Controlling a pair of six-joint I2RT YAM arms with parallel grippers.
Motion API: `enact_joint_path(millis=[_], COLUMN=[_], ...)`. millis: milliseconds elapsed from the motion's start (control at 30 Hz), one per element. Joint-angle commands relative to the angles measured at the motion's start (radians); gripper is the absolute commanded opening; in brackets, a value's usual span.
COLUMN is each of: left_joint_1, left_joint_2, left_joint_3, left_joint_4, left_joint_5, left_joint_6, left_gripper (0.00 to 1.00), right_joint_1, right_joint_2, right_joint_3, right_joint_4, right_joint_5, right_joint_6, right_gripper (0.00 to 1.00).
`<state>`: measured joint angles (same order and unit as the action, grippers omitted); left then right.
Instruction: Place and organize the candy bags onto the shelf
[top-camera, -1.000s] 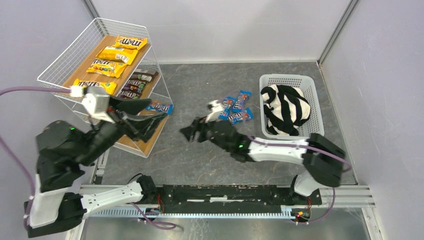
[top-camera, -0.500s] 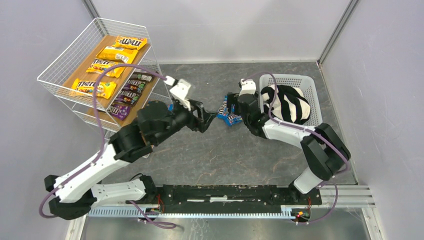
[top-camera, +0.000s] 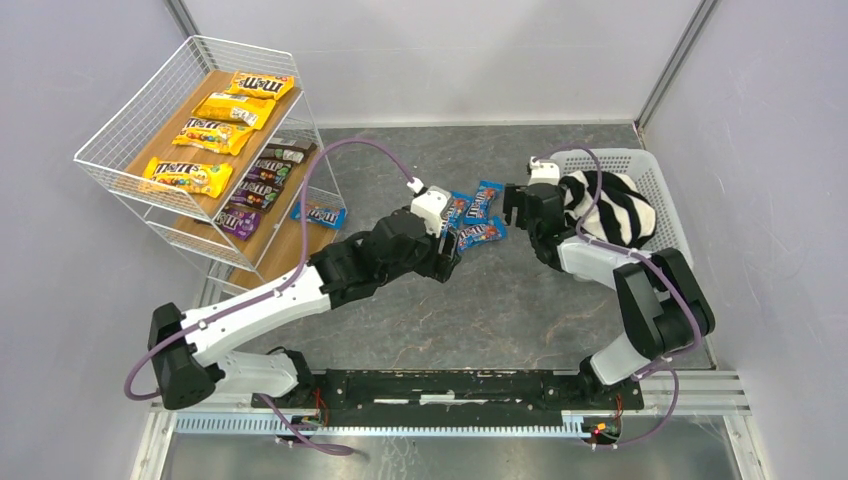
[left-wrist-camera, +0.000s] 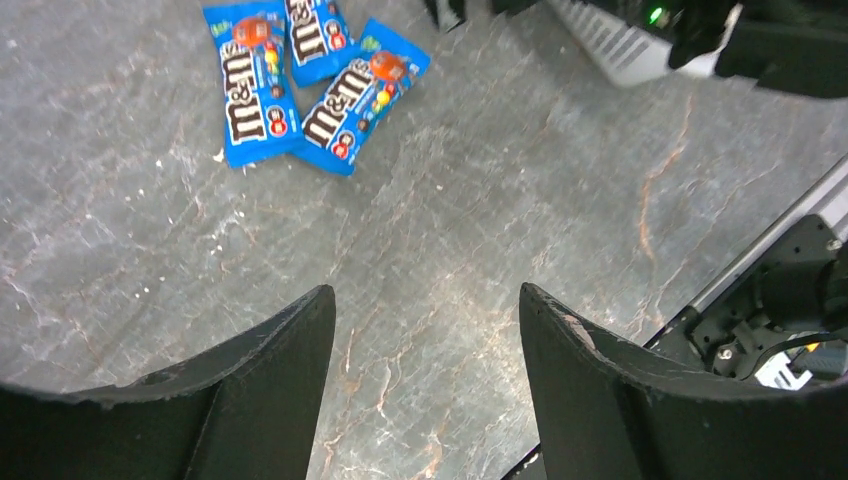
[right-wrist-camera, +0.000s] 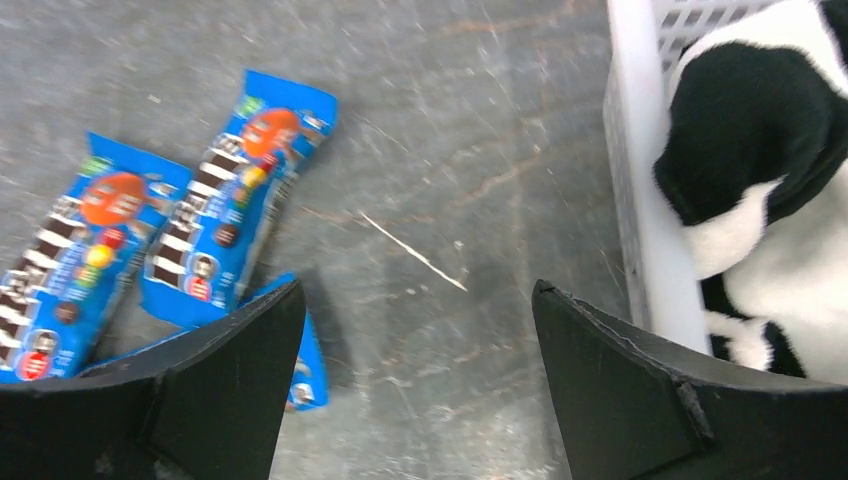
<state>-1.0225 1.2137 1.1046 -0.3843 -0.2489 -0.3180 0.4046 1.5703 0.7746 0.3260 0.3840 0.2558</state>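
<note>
At the table's far-left corner the shelf (top-camera: 130, 110) holds most candy bags (top-camera: 186, 176), 3 blue bags (top-camera: 480, 232) lie mid-table, and my left gripper (left-wrist-camera: 425, 300) and right gripper (right-wrist-camera: 418, 300) are both spread, empty

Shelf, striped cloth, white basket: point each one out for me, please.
shelf (top-camera: 272, 240), top view, bare wood of its lowest board.
striped cloth (top-camera: 620, 205), top view, middle of the bundle.
white basket (right-wrist-camera: 635, 200), right wrist view, its plain side wall.

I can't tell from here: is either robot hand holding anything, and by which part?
Nothing is held. The left hand and right hand both stand open, and the small glossy blue candy packets lie flat on the grey table.
</note>
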Motion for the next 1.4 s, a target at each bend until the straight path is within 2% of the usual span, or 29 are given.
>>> enact_joint_path(millis=[0, 133, 333, 433, 667, 733, 833, 967, 1267, 1367], left_joint_1=[-0.002, -0.002, -0.002, -0.001, -0.002, -0.002, -0.002, -0.002, -0.001, -0.001], left_joint_2=[0.014, -0.012, -0.095, -0.137, -0.170, -0.163, -0.155, -0.154, -0.127, -0.108], left_joint_3=[-0.015, -0.017, -0.054, -0.061, -0.068, -0.066, -0.067, -0.078, -0.051, -0.043], left_joint_4=[0.054, 0.026, 0.016, 0.001, -0.005, 0.000, 0.007, 0.027, 0.024, 0.026], left_joint_5=[0.006, 0.001, -0.002, -0.003, 0.003, 0.011, 0.026, 0.043, 0.035, 0.041], left_joint_6=[-0.067, -0.064, -0.086, -0.091, -0.089, -0.087, -0.090, -0.096, -0.079, -0.078], left_gripper=[0.75, 0.75, 0.75, 0.76, 0.77, 0.77, 0.77, 0.77, 0.78, 0.78], right_joint_1=[-0.033, -0.032, -0.036, -0.055, -0.104, -0.117, -0.119, -0.112, -0.015, -0.018], right_joint_2=[-0.016, 0.020, 0.099, 0.135, 0.237, 0.267, 0.271, 0.241, 0.186, 0.187], right_joint_3=[-0.027, 0.009, 0.101, 0.140, 0.206, 0.208, 0.172, 0.042, -0.120, -0.138], right_joint_4=[-0.012, -0.002, -0.134, -0.171, -0.186, -0.178, -0.116, 0.058, 0.345, 0.350], right_joint_5=[-0.170, -0.335, -0.435, -0.513, -0.618, -0.665, -0.722, -0.822, -0.850, -0.823], right_joint_6=[-0.032, -0.039, -0.058, -0.058, -0.027, 0.006, 0.060, 0.201, 0.408, 0.427], right_gripper=[0.91, 0.90, 0.86, 0.80, 0.78, 0.73, 0.65, 0.62, 0.63, 0.65])
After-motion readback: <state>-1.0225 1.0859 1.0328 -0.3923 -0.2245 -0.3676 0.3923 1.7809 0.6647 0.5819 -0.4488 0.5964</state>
